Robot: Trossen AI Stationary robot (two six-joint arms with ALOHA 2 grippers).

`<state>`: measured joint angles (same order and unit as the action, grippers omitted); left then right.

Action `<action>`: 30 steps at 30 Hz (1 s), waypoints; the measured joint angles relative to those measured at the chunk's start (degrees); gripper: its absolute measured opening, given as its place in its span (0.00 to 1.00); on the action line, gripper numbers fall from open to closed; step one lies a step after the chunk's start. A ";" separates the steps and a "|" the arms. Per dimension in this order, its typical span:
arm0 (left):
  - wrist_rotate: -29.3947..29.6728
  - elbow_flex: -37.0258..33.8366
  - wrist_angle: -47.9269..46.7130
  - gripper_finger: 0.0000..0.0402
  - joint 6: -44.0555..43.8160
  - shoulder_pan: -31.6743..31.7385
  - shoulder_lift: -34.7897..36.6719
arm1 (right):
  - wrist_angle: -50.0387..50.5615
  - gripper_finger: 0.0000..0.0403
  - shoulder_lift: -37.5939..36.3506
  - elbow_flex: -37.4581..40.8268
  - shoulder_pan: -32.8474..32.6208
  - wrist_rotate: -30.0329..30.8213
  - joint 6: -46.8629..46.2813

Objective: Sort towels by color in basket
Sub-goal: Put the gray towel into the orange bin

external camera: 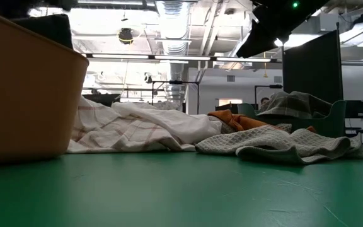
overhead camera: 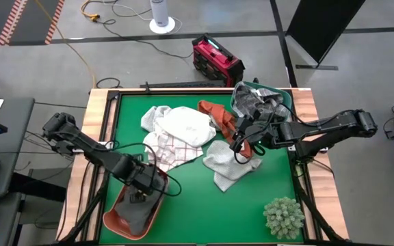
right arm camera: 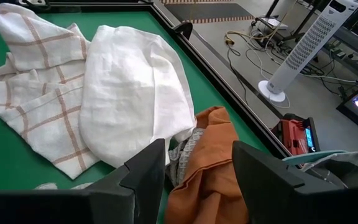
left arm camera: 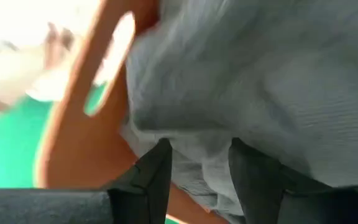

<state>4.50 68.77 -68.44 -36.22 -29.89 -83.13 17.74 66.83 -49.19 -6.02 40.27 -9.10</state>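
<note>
Left wrist view: grey towel (left arm camera: 260, 87) fills it, blurred.

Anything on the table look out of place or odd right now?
Yes: a spiky pale-green plant ball sits at the table's near right corner, not a towel. A grey checked towel also spills over the green basket's rim.

No readable text, labels, brands or numbers on anything in view.

Robotics lab, exposed ceiling ducts (external camera: 169, 19), floor cables (overhead camera: 115, 14)
</note>
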 joint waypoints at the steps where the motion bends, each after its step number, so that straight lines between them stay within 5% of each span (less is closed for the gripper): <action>1: 0.56 1.77 -1.08 0.38 0.63 0.02 0.00 | 0.00 0.54 0.00 0.00 0.00 0.00 -0.02; 6: 3.69 7.69 -0.84 0.38 1.94 0.02 0.00 | 0.01 0.54 0.00 0.00 0.00 0.00 -0.02; 13: 4.30 7.59 12.93 0.38 5.66 -0.75 -2.41 | 0.17 0.54 0.00 0.00 0.00 0.00 -0.02; 30: 4.47 7.30 9.18 0.38 11.85 -0.59 -17.76 | 0.70 0.54 0.00 0.00 0.00 -0.37 0.00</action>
<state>8.97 76.07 -59.26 -24.37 -30.48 -100.89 18.44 66.83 -49.19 -6.02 39.90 -9.10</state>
